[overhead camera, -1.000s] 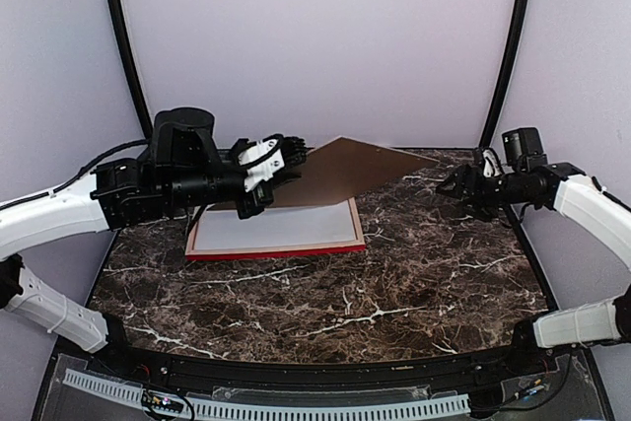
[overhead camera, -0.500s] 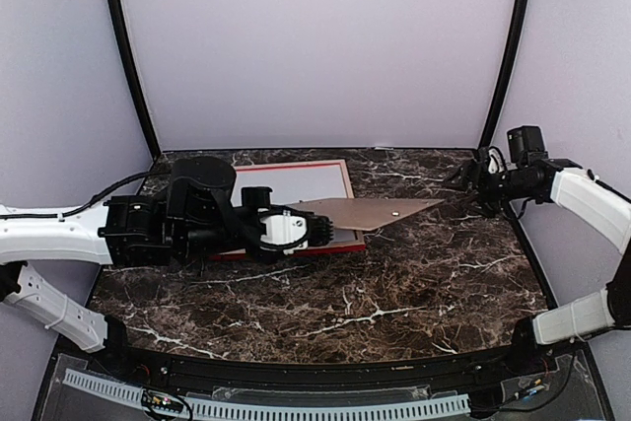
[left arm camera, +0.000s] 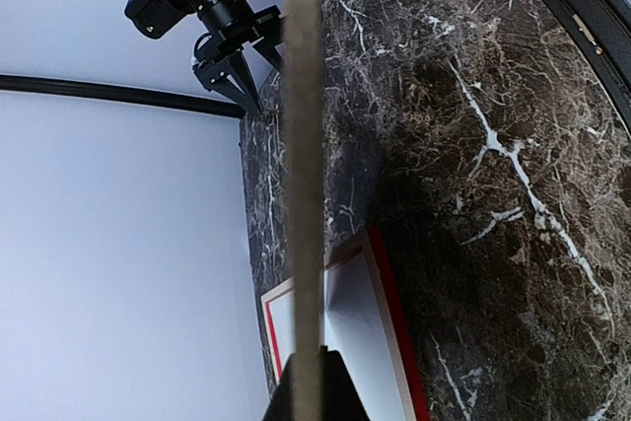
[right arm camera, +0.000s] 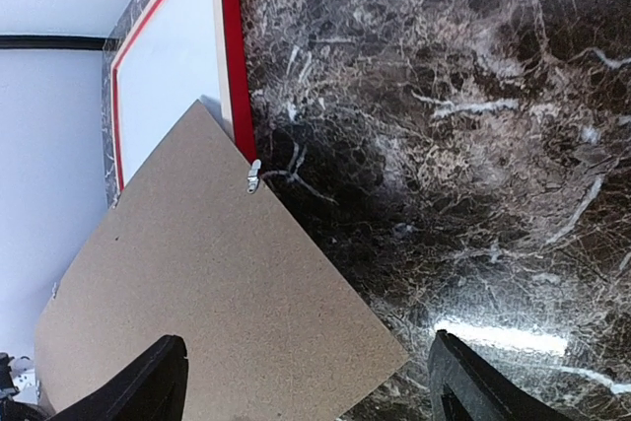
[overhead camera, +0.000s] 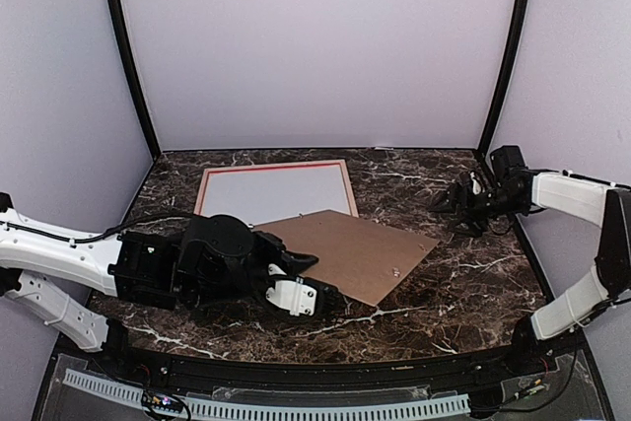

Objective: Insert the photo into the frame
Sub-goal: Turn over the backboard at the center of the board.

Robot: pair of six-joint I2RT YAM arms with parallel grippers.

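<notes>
The frame (overhead camera: 274,167) lies flat at the back of the table, red rails around a pale whitish inside. It also shows in the left wrist view (left arm camera: 392,327) and the right wrist view (right arm camera: 229,56). The photo is not in view. My left gripper (overhead camera: 301,265) is shut on the near left edge of the brown backing board (overhead camera: 360,253), holding it low in front of the frame, over its near right corner. In the left wrist view the board (left arm camera: 302,145) is edge-on between my fingers (left arm camera: 340,396). My right gripper (overhead camera: 446,202) is open and empty at the far right, fingers (right arm camera: 158,382) spread above the board (right arm camera: 217,293).
The dark marble table (overhead camera: 444,313) runs to a black front rail. A small metal clip (right arm camera: 253,176) sits on the board's far edge. Grey walls and black corner posts (overhead camera: 503,56) close in the back and sides.
My left arm has swung the backing board off the frame, toward the near side and lower. The frame's pale inside now lies uncovered. The right gripper shifted slightly.
</notes>
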